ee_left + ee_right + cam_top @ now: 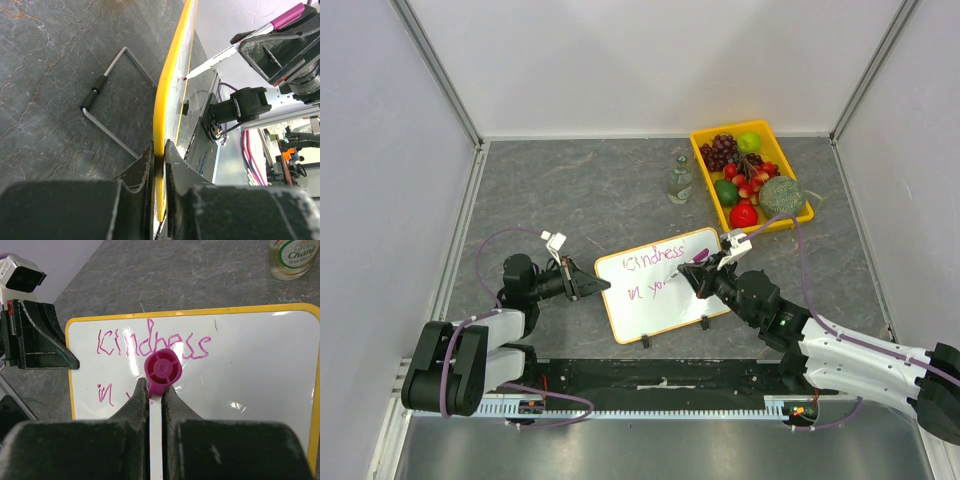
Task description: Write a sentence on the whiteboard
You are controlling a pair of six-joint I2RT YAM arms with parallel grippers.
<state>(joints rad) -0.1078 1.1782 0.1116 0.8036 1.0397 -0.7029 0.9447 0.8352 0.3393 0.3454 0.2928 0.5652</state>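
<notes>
The left gripper (pixel 590 285) sits over the near left part of the worktop (pixel 570 190). Its jaws are closed narrowly on the yellow rim at the left edge of the whiteboard (pixel 665 295). In the left wrist view the board appears edge-on, pinched between the two fingers, and a bent wire leg (pixel 107 107) shows behind it on the grey surface.

The whiteboard is by the middle of the worktop's near edge, turned at an angle, with two small black clips along its near long side. The sentence (pixel 150 345) is in purple-pink script: "Kindness" on the upper line, and "in" plus the start of another word on the lower line.

The right gripper (pixel 155 392) is over the board's right half, clamped tight on a white marker (pixel 161 370) with a magenta end. The marker's tip is at the board's surface on the lower line.

A glass bottle (pixel 680 180) stands toward the far edge. Just right of it, a yellow fruit tray (pixel 728 126) lies near the far right corner.
</notes>
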